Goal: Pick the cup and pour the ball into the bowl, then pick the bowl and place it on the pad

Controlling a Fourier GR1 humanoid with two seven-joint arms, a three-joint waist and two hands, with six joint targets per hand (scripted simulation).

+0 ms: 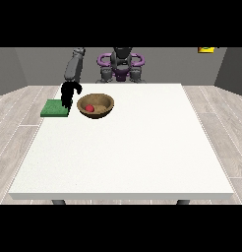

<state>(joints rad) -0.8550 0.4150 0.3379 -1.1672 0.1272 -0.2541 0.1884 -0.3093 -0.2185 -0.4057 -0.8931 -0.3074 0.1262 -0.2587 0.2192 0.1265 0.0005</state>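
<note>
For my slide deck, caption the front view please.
Red ball in wooden bowl, hand beside it above green pad.

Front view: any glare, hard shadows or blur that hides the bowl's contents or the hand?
Front view: even light, no glare on the white table; the wooden bowl is shaded inside, yet the red ball reads clearly; the black hand at the view's left is a dark silhouette, its fingers hard to read, overlapping the green pad.
</note>
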